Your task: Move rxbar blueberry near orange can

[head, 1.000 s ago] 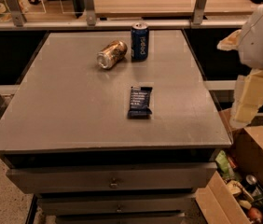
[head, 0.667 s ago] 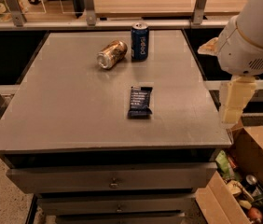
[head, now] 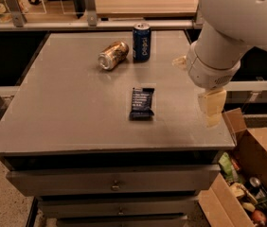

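The rxbar blueberry (head: 142, 102) is a dark navy wrapper with white text, lying flat near the middle of the grey table (head: 67, 108). The orange can (head: 112, 55) lies on its side at the back of the table, its silver top facing front-left. My gripper (head: 211, 107) hangs over the table's right edge, to the right of the bar and apart from it, below the big white arm (head: 233, 27). It holds nothing that I can see.
A dark blue Pepsi can (head: 141, 42) stands upright just right of the orange can. An open cardboard box (head: 247, 174) with several items sits on the floor at the lower right. Drawers are under the table. A rail runs behind it.
The arm and gripper have moved left, from beside the table to over its right edge. The bar and both cans have not moved.
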`<state>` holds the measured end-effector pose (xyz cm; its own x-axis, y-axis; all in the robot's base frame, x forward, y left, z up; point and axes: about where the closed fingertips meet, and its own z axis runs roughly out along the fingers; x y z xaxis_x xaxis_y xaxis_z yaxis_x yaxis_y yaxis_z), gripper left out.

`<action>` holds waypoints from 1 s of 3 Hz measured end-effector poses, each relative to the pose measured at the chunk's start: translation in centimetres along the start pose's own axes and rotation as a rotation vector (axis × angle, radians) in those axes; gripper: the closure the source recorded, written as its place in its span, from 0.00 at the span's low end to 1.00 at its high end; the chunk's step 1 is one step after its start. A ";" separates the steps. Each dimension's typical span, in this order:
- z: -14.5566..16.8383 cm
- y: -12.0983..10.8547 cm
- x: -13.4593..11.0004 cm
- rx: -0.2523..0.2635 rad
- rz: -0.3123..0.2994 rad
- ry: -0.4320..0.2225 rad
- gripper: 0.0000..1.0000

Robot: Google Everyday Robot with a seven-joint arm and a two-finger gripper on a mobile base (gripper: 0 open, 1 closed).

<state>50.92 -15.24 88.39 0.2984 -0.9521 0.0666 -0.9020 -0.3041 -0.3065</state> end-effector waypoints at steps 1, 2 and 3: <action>0.0 0.0 0.0 0.000 0.000 0.000 0.00; 0.4 -0.7 0.5 0.023 -0.023 0.060 0.00; 0.7 -2.2 0.1 0.023 -0.134 0.139 0.00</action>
<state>53.10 -14.61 88.42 0.3675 -0.8989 0.2386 -0.8494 -0.4289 -0.3076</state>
